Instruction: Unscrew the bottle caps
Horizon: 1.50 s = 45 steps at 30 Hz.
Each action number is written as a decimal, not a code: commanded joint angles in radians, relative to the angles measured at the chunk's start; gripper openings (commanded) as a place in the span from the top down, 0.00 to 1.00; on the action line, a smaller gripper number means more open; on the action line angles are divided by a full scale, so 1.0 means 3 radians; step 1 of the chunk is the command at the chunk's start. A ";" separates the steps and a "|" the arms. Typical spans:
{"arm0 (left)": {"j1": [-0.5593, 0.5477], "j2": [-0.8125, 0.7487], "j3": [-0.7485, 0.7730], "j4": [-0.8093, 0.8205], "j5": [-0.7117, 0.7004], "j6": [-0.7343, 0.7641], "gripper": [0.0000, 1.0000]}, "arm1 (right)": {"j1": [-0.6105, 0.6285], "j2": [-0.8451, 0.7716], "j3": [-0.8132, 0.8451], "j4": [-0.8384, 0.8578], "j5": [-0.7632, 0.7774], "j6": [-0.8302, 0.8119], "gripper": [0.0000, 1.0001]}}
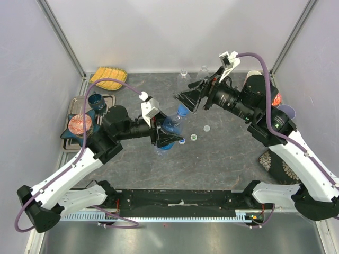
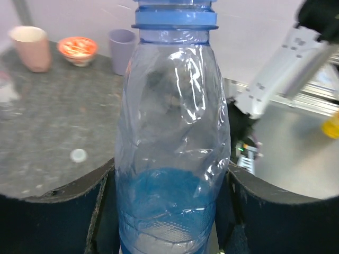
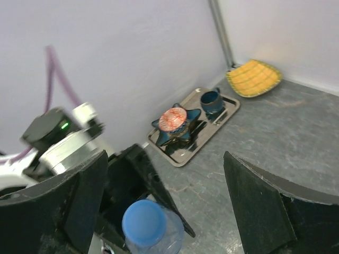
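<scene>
from above, the left pincer (image 1: 168, 138) is clamping the blue bottle (image 1: 170, 127) over the middle of the tabletop (image 1: 228, 159), and the blue cap (image 1: 183, 109) is sitting on the bottle's neck. the right pincer (image 1: 186, 102) is hanging wide open close by that cap. loose caps (image 1: 194, 137) are lying just right of the bottle, and two clear bottles (image 1: 184, 77) are standing well behind it.

in the left wrist view, the fingers (image 2: 53, 222) are pressing both sides of the bottle's lower body.

in the right wrist view, the fingers (image 3: 265, 201) are standing far apart, with the cap showing low in the gap, clear of both.
</scene>
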State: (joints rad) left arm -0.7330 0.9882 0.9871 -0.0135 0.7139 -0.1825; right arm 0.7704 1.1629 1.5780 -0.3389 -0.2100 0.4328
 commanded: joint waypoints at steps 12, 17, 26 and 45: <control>-0.0742 0.0111 0.0018 -0.0001 -0.3269 0.0874 0.54 | 0.0106 0.0337 0.0303 -0.0297 0.0899 0.0362 0.08; -0.0763 0.0142 0.0023 0.0030 -0.3315 0.0879 0.54 | 0.0142 0.0459 0.0288 -0.0297 0.0945 0.0347 0.10; -0.0778 0.0117 -0.0002 0.0035 -0.3300 0.0890 0.54 | 0.0147 0.0541 0.0196 -0.0215 0.1027 0.0316 0.19; -0.0783 0.0091 -0.0038 0.0035 -0.3326 0.0895 0.54 | 0.0152 0.0516 0.0048 -0.0174 0.0971 0.0321 0.38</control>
State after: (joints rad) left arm -0.9619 1.0294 0.9749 -0.0444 -0.2611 0.0479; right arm 0.8127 1.3327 1.5974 -0.4198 0.0803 0.5278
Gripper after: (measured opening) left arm 0.629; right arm 0.627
